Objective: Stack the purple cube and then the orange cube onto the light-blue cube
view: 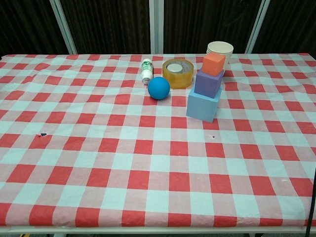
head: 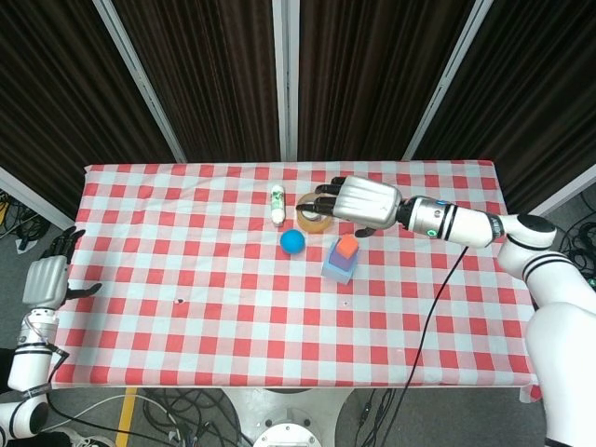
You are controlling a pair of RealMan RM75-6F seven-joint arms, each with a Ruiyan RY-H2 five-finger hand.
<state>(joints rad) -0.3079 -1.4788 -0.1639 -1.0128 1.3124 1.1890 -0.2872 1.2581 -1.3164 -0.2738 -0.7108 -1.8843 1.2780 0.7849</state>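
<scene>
Three-cube stack on checked surface (view: 98, 163); both hands empty.
Light-blue cube (view: 203, 104) carries purple cube (view: 208, 83), then orange cube (view: 214, 64). Behind the stack, a paper cup (view: 220, 49) is partly hidden. Right hand (head: 366, 202), fingers spread, covers part of the tape roll (view: 177, 73). Left hand (head: 45, 279), fingers apart, hangs beyond the surface edge.

You've got nothing readable here. The small white bottle (view: 146, 70) lying by the tape roll (view: 178, 73) carries a green label, but its print is too small and blurred to make out in either view. The paper cup (view: 220, 49) and the three stacked cubes show plain faces.
</scene>
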